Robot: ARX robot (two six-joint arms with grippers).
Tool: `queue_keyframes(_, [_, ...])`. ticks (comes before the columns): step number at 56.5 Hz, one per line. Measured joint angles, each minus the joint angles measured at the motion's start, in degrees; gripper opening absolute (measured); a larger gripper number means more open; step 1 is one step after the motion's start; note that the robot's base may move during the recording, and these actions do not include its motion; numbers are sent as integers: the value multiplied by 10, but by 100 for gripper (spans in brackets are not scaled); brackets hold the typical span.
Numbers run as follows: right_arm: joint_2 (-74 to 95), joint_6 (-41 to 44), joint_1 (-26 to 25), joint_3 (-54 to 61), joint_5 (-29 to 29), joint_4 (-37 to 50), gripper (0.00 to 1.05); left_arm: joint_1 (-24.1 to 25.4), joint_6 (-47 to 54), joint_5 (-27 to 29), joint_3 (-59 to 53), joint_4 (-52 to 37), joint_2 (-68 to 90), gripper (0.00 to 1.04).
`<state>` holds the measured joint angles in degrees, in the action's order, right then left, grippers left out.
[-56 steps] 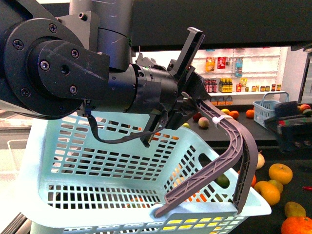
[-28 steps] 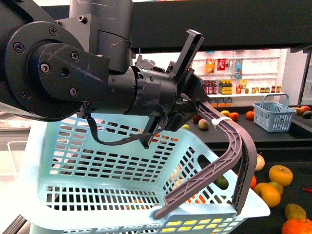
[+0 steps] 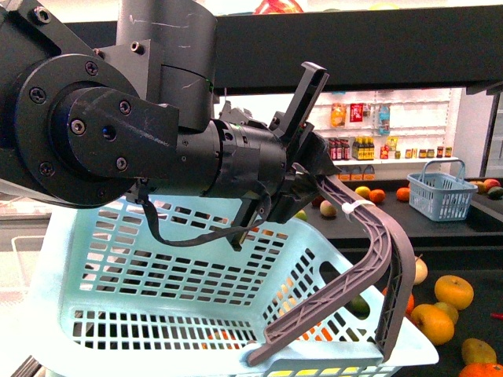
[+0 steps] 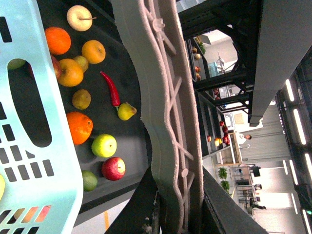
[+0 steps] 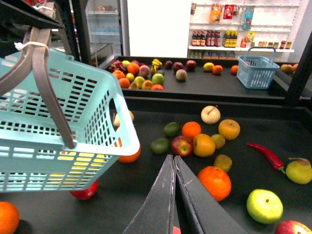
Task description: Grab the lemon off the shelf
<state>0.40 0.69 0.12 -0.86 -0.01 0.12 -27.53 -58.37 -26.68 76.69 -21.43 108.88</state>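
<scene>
Risks, as I judge them. At left the basket [image 3: 181, 298] hangs tilted from its handle [image 3: 393, 275], which the left gripper [image 4: 180, 207] appears to clamp. It overhangs the shelf [image 5: 122, 195], so a swing could knock fruit or crowd the reach. The right gripper [image 5: 173, 195] hovers over the tray, tips pressed together and empty. Unless it spreads before closing in, it will only shove fruit. The lemon is not surely identified. The likeliest is a small dull-yellow oval [image 5: 223, 162] on the lower tray, right of that gripper and just beside a big orange [image 5: 214, 183]. Several yellowish fruits look alike, so a wrong pick is the chief danger. The fruit is crowded, so fingers may catch a neighbour, and round fruit rolls on a flat tray. Materials: the basket is pale blue-green plastic, rigid, with slotted walls. The handle is grey ribbed plastic, curved, with a white zip tie [image 3: 355, 206] round it. The tray is matte black, shallow and rimmed. The fruit is rounded, with smooth or pebbled skins. Further right lie a slim glossy red chili [image 5: 265, 155], then a yellow-green pear [image 5: 300, 170].
</scene>
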Motion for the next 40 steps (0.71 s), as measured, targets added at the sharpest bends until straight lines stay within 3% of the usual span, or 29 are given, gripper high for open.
queue_keyframes(11, [-1,0,0,0,0,0,4,0,1,1,0,0,0,12])
queue_keyframes(19, [-1,0,0,0,0,0,28,0,0,0,0,0,0,12])
queue_keyframes(27, [-1,0,0,0,0,0,59,0,0,1,0,0,0,12])
queue_keyframes(40, [-1,0,0,0,0,0,95,0,0,1,0,0,0,12])
